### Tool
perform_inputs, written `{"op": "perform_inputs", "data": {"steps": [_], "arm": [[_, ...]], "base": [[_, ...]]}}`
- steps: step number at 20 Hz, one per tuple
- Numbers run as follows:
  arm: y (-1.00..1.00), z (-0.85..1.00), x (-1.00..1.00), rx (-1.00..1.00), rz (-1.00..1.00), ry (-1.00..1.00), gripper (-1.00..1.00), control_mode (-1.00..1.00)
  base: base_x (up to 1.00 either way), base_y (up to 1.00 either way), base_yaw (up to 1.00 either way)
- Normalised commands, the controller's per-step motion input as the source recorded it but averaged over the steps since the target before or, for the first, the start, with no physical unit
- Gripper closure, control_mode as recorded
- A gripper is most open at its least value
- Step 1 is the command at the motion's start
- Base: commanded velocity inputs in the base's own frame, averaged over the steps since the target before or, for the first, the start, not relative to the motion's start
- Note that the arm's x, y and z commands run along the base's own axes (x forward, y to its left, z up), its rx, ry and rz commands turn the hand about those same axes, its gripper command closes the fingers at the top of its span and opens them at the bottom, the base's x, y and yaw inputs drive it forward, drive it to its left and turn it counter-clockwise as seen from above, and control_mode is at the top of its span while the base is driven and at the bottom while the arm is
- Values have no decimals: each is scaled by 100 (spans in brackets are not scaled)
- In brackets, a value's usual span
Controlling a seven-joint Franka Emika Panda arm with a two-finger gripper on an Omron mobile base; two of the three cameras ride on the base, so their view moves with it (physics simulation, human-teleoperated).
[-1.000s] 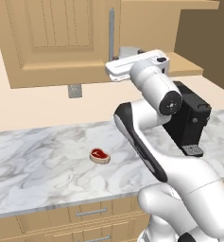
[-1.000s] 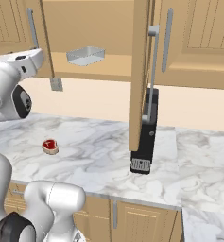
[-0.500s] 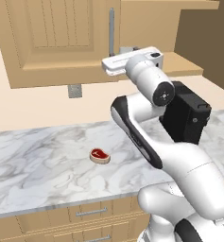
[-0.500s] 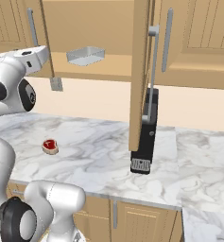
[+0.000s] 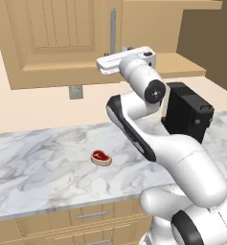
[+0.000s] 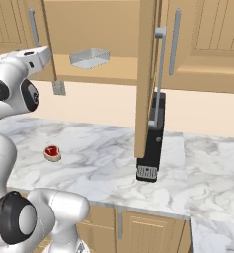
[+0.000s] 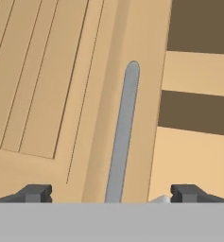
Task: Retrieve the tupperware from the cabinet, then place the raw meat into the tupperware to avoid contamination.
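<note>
So the gripper (image 7: 106, 193) is spread as wide as it goes and holding nothing — in the hand view its 2 dark tips sit at roughly 7 and 5 o'clock, with the grey bar handle (image 7: 122, 137) of the cabinet door (image 7: 47, 80) running up between them toward 12.

The tupperware (image 6: 90, 58) is up on the cabinet (image 6: 96, 20) shelf, plainly visible from the right base view at about 11 o'clock, with the door to its right already swung out. The raw meat (image 5: 101, 157) sits alone on the marble counter (image 5: 48, 162), between 6 and 7 o'clock in the left base view, well apart from the black coffee machine (image 5: 187, 112).

My read: the step in hand is dealing with the left door. To do it well I'd keep the bar centred between the fingers, close squarely on its lower part, then pull along the door's arc instead of straight back — a straight tug could slip off the bar. The door needs to swing far enough that the arm can reach in beside the tupperware without clipping the edge.
</note>
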Motion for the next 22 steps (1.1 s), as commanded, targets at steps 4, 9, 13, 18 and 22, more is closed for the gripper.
{"op": "perform_inputs", "data": {"steps": [4, 9, 13, 18, 22], "arm": [[11, 0, 25, 0, 0, 0, -100, -100], [7, 0, 26, 0, 0, 0, -100, -100], [3, 0, 27, 0, 0, 0, -100, -100], [0, -3, 30, 0, 0, 0, -100, -100], [0, -4, 32, 0, 0, 0, -100, -100]], "base": [[0, 0, 0], [0, 0, 0], [0, 0, 0], [0, 0, 0], [0, 0, 0]]}}
